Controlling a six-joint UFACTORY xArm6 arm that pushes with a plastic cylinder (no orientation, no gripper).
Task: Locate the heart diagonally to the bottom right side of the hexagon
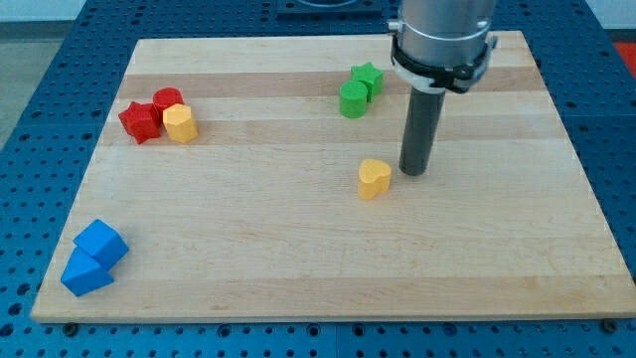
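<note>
A yellow heart [374,179] lies near the board's middle. My tip [413,171] stands just to its right, a small gap apart. A yellow hexagon [181,124] sits at the upper left, touching a red round block [167,100] and next to a red star [140,121]. The heart lies to the lower right of the hexagon, far from it.
A green star [367,77] and a green round block [353,99] sit together at the top, left of the rod. Two blue blocks [100,244] [85,274] lie at the bottom left corner. The wooden board [497,259] ends near the view's bottom.
</note>
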